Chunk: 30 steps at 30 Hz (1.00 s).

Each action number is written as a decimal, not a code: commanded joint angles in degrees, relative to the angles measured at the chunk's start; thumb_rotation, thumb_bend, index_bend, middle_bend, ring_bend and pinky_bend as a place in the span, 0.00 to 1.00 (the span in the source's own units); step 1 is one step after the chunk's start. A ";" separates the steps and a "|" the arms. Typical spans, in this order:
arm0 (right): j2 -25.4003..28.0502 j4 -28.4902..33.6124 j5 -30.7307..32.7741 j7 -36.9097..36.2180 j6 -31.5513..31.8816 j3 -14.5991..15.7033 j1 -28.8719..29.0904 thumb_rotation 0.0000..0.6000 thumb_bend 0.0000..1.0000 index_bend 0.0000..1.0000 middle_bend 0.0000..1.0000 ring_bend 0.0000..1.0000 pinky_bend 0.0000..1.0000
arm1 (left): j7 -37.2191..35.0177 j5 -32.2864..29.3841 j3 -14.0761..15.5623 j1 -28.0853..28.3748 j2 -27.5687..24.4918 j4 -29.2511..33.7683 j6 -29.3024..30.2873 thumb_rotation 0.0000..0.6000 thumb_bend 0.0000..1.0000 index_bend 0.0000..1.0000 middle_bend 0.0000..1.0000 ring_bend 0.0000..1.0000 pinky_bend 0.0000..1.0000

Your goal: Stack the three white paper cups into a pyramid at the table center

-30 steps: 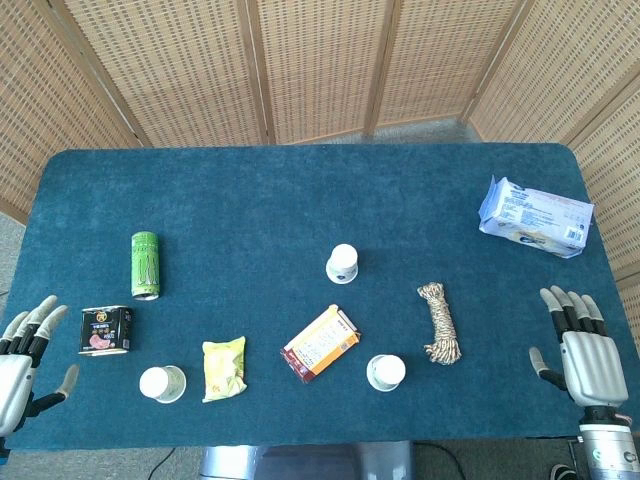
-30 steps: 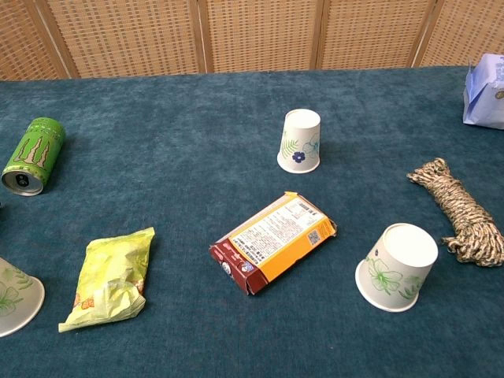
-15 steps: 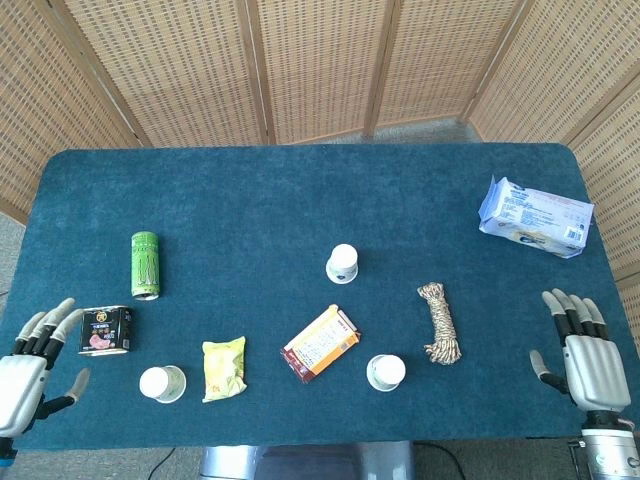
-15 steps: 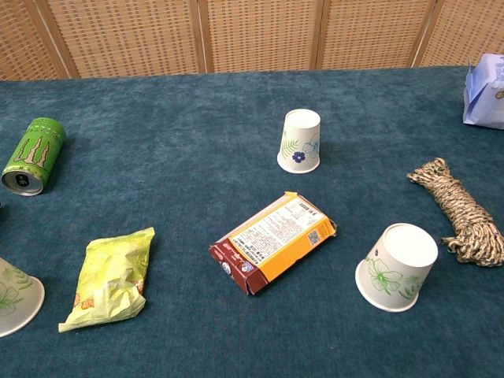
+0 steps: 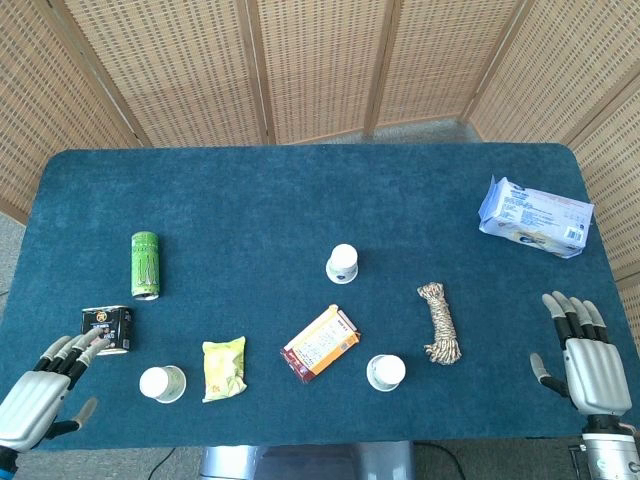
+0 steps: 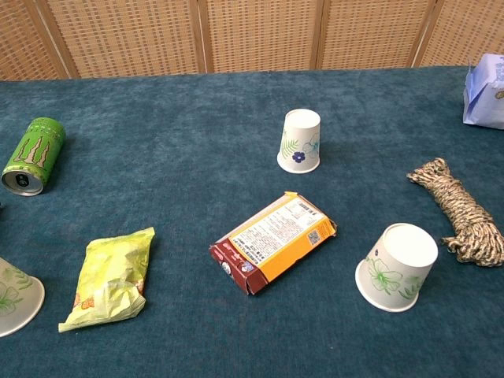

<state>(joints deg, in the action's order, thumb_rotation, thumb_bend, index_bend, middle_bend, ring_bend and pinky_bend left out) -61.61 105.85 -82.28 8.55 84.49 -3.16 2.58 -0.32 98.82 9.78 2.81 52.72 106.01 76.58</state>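
Three white paper cups with floral print stand upside down on the blue table. One cup (image 5: pixel 342 263) (image 6: pixel 300 141) is near the table's middle. A second cup (image 5: pixel 385 372) (image 6: pixel 395 266) is at the front, right of centre. The third cup (image 5: pixel 162 383) (image 6: pixel 16 298) is at the front left, cut off at the chest view's edge. My left hand (image 5: pixel 40 395) hovers open at the front left corner, left of the third cup. Over the front right edge my right hand (image 5: pixel 582 352) is open, fingers spread, holding nothing. Neither hand appears in the chest view.
An orange snack box (image 5: pixel 320 343) (image 6: pixel 273 240) lies between the cups. A yellow-green packet (image 5: pixel 223 367) (image 6: pixel 110 277), a green can (image 5: pixel 145 264) (image 6: pixel 33 155) on its side, a small tin (image 5: pixel 106 329), a rope coil (image 5: pixel 440 322) (image 6: pixel 459 209) and a white-blue pack (image 5: pixel 535 216) (image 6: pixel 485 91) are scattered around.
My left hand has slid right and toward the front edge, closer to the tin and the front left cup. The right hand has drifted slightly toward the front edge. The cups have not moved.
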 commanded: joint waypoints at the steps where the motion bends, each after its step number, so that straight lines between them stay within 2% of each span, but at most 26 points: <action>1: -0.06 -0.05 0.14 -0.04 -0.24 0.07 0.02 1.00 0.41 0.00 0.00 0.00 0.00 | 2.37 -1.02 0.23 0.75 1.03 0.54 -2.02 1.00 0.47 0.00 0.00 0.00 0.00; 7: -0.06 -0.45 0.72 -0.32 -0.45 -0.01 -0.05 1.00 0.41 0.00 0.00 0.00 0.00 | 8.67 -4.45 -0.38 2.53 3.04 2.82 -6.87 1.00 0.46 0.00 0.00 0.00 0.02; 13: 0.08 -0.58 1.02 -0.46 -0.35 0.06 -0.32 1.00 0.41 0.00 0.00 0.00 0.00 | 13.31 -7.31 -1.33 3.34 5.94 3.16 -8.69 1.00 0.46 0.00 0.00 0.00 0.07; 21: 0.08 -0.62 1.52 -0.24 -0.47 0.15 -0.54 1.00 0.41 0.00 0.00 0.00 0.00 | 12.34 -8.88 -1.89 4.68 9.58 0.95 -10.57 1.00 0.46 0.00 0.00 0.00 0.11; 25: 0.18 -0.56 1.79 -0.08 -0.50 0.08 -0.60 1.00 0.41 0.00 0.00 0.00 0.00 | 11.73 -8.51 -1.96 5.07 11.39 -0.44 -10.62 1.00 0.46 0.00 0.00 0.00 0.17; 30: 0.24 -0.58 1.98 -0.05 -0.41 0.12 -0.78 1.00 0.41 0.00 0.00 0.00 0.00 | 11.75 -9.31 -1.66 6.25 12.91 -1.23 -12.81 1.00 0.46 0.06 0.00 0.10 0.29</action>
<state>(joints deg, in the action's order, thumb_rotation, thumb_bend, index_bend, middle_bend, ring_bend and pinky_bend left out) -61.38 105.27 -80.30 8.50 84.08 -3.05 1.81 11.39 89.78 8.03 8.71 65.26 105.01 64.25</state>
